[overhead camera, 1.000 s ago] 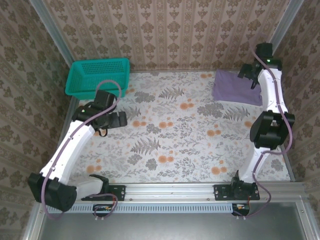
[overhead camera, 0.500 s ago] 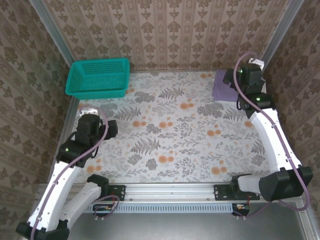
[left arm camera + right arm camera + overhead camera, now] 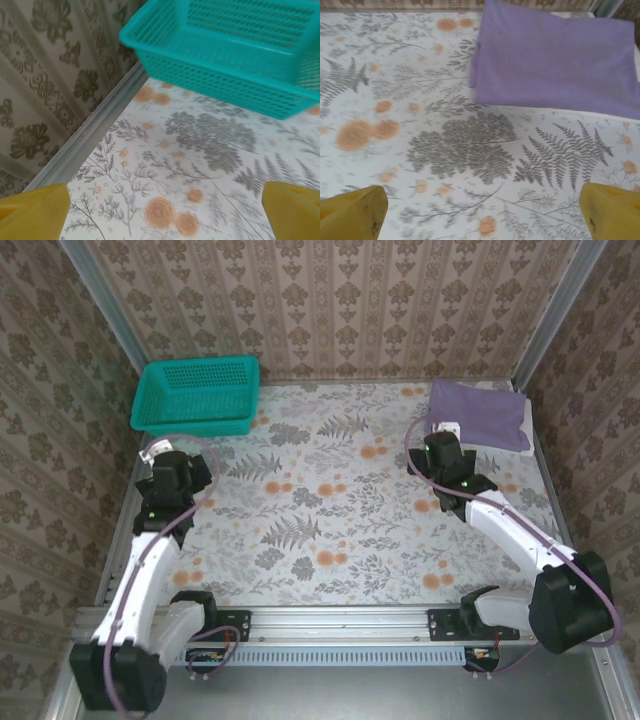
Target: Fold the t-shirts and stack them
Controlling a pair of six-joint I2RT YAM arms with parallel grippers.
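The lavender t-shirt [image 3: 480, 412] lies folded into a flat rectangle at the back right corner of the table. In the right wrist view the lavender t-shirt [image 3: 555, 55] has a thin plain off-white edge [image 3: 592, 114] peeking out along its near side, the off-white shirt under it. My right gripper [image 3: 443, 432] hovers just in front and to the left of the pile, open [image 3: 482, 215], with only tablecloth between its yellow fingertips [image 3: 350, 212]. My left gripper [image 3: 160, 452] sits near the left edge, open [image 3: 162, 215], facing the basket, holding nothing.
A teal mesh basket [image 3: 195, 395] stands at the back left, close ahead of the left gripper, its side wall [image 3: 220, 80] filling the upper wrist view. A metal rail [image 3: 95, 135] and papered wall border the table's left side. The floral tablecloth [image 3: 340, 500] spreads between the arms.
The right arm has drawn back toward the near side. The right gripper left the purple shirt's far right corner and now sits in front of it. The left gripper swung back toward the left edge.
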